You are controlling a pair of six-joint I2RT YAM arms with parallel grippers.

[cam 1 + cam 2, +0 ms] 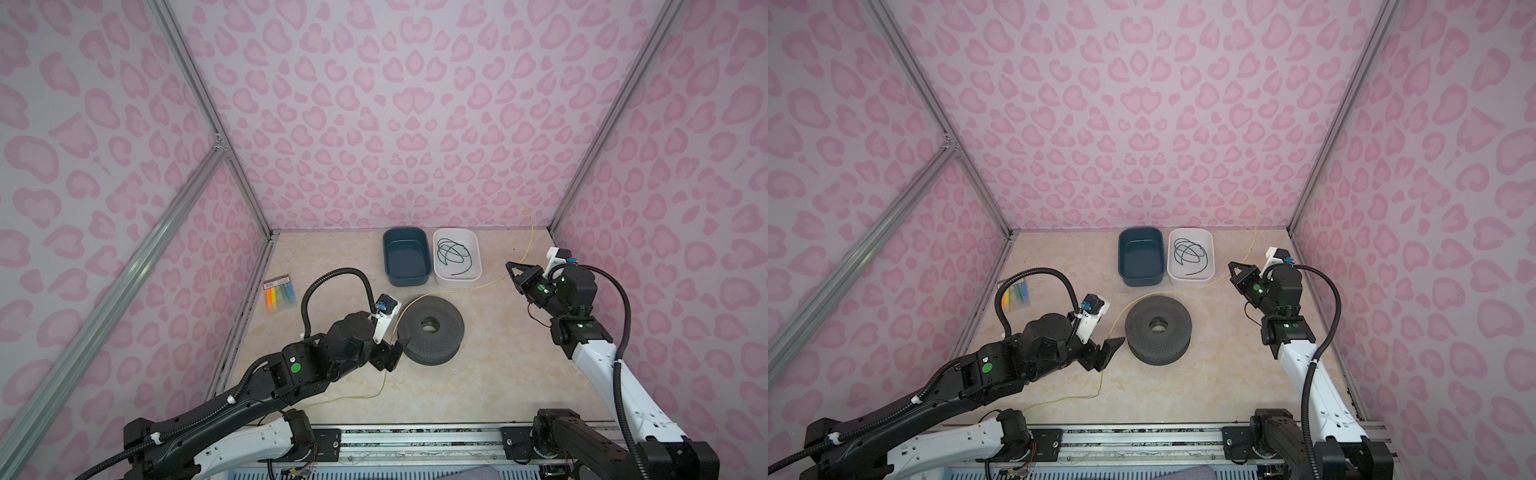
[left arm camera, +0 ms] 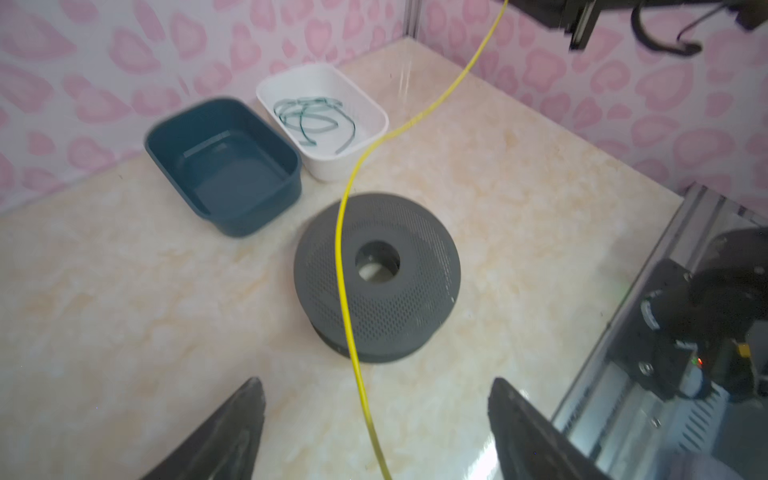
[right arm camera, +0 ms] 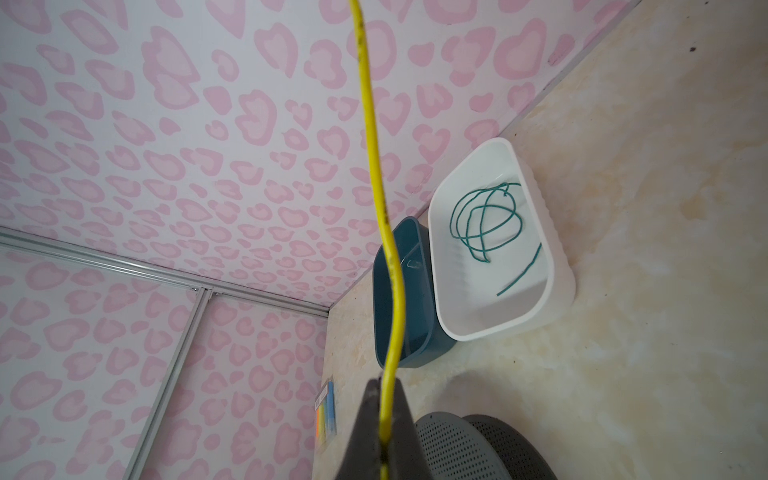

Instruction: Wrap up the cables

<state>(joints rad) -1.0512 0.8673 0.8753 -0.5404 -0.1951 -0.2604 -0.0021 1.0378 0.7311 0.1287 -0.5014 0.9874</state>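
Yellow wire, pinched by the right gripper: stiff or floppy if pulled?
Probably springy rather than limp: the yellow wire stands up in an arc beyond the right gripper shut on it. Likely light: its span toward the spool barely sags. Thin, so it may slip.

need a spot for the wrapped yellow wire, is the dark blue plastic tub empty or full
Empty: the dark blue plastic tub shows only its bare floor in the left wrist view, with nothing inside.

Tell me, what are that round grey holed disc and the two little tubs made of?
Grey spool: likely moulded plastic, matte, with regular rows of tiny holes. Dark blue tub and white tub: probably plastic too, smooth, slightly glossy, with rounded moulded corners and thin walls.
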